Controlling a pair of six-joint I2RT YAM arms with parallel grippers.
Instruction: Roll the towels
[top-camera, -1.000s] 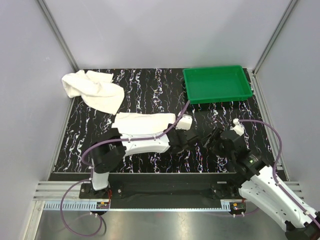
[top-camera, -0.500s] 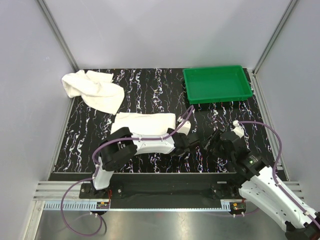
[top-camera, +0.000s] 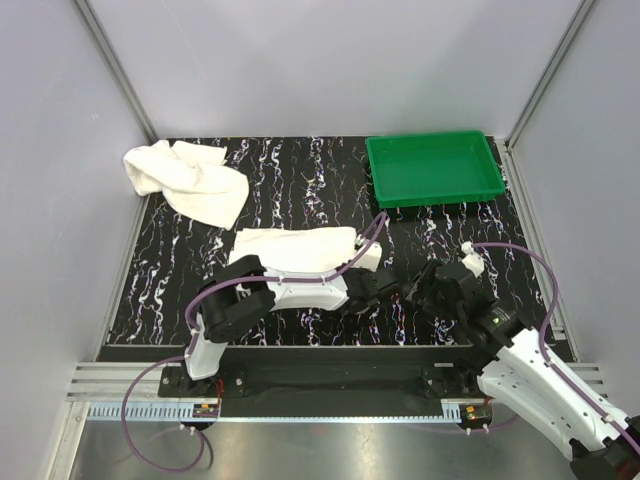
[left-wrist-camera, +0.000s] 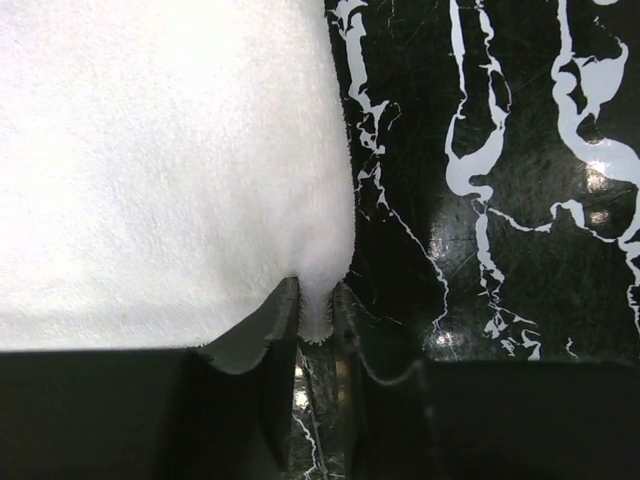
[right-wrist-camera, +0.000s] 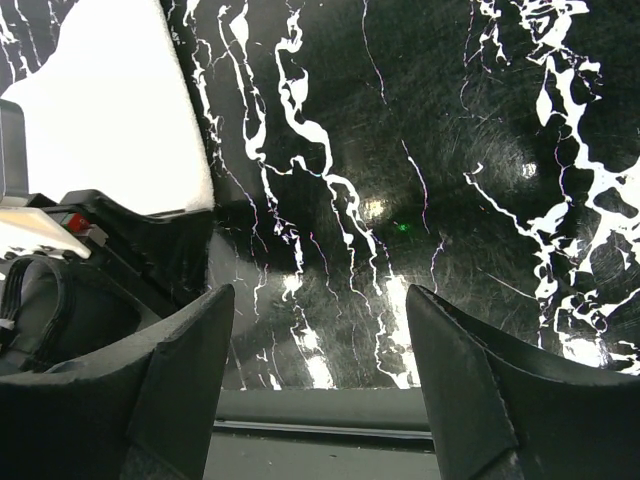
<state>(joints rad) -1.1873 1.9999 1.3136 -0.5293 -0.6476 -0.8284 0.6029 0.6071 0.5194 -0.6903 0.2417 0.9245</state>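
- My left hand (left-wrist-camera: 316, 318) is closed in a narrow pinch on one corner of the flat towel (left-wrist-camera: 160, 170). A small tuft of white terry cloth is squeezed between its two dark fingers (left-wrist-camera: 282, 330).
- Seen from above, this hand (top-camera: 385, 285) reaches low across the table, at the right-hand end of the flat towel (top-camera: 295, 248). The towel lies spread out near the middle of the table.
- My right hand (right-wrist-camera: 315, 345) stands wide open and holds nothing. It is over bare table, just to the right of my left hand.
- The table (top-camera: 300, 185) is glossy black, veined with white marble-like streaks, and it catches small glints of light.
- The crumpled towel (top-camera: 185, 178), also plain white, lies in a loose heap at the far left corner, well apart from both hands.
- A green tray (top-camera: 435, 165) sits at the far right corner.
- Pale grey walls (top-camera: 320, 60) close in the table on three sides, with slanting metal posts (top-camera: 115, 65) at the back corners.
- A metal rail (top-camera: 320, 410) runs along the near edge, by the arm bases.
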